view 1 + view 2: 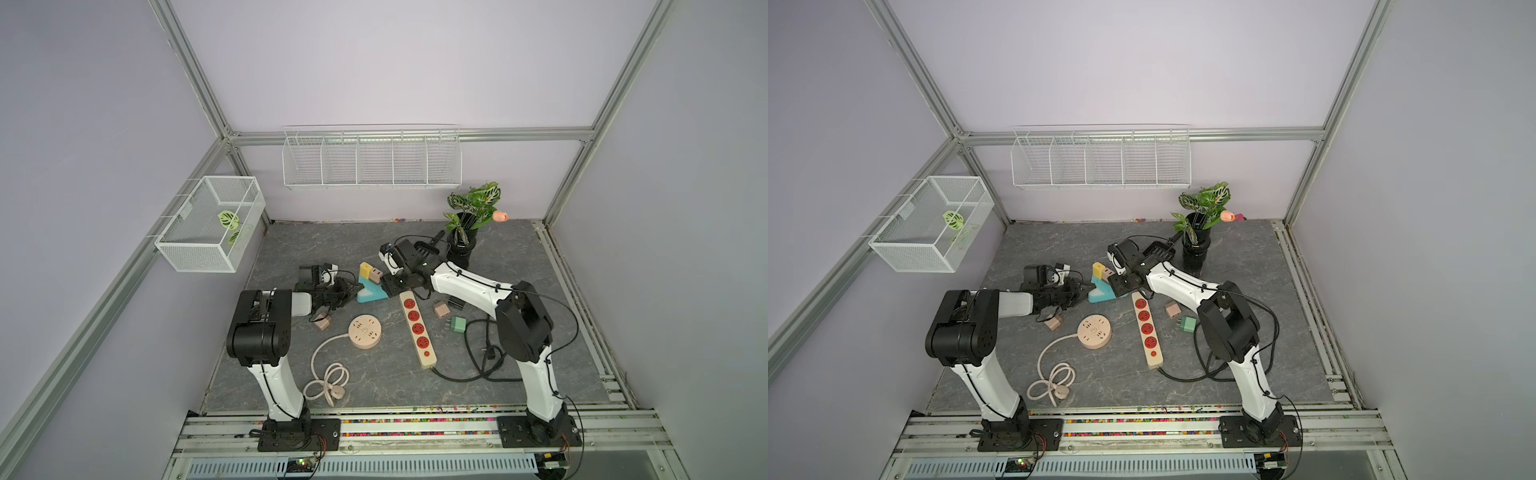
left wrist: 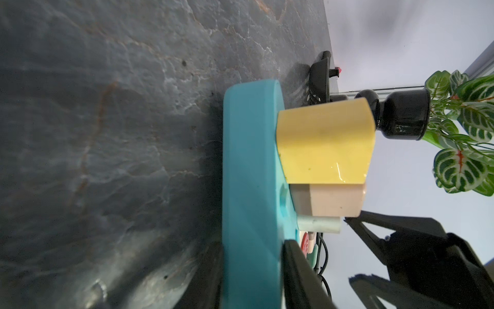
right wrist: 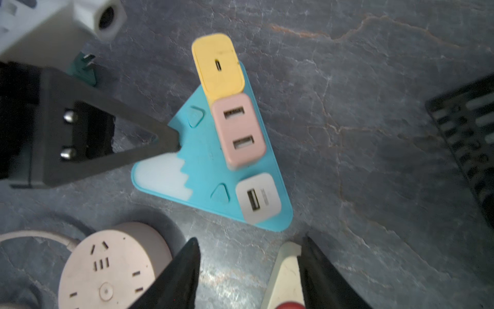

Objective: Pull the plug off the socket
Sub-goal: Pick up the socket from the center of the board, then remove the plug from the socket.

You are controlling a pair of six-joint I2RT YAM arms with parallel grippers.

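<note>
On the grey marbled tabletop (image 3: 374,133), a teal triangular plastic socket (image 3: 203,149) holding a yellow plug (image 3: 217,67), a pink plug (image 3: 239,131) and a white plug (image 3: 258,198) with unreadable print is pinched by the left end effector (image 1: 352,291), the right end effector (image 3: 250,238) being spread nearby.

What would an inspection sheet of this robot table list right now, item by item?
Surface: grey stone-look tabletop, no spills seen.
Job's things: teal triangular socket holds yellow plug, pink plug and white plug, all seated.
Clutter: round socket, red strip, green adapter, beige adapter, lying loose.
Claws: left claw shut on the socket's edge; right claw open near the white plug, not touching.
Cables: cream cord coiled; black cable looped by the right arm.
Surroundings: wire rack and mesh basket on the walls; potted plant at the back.
</note>
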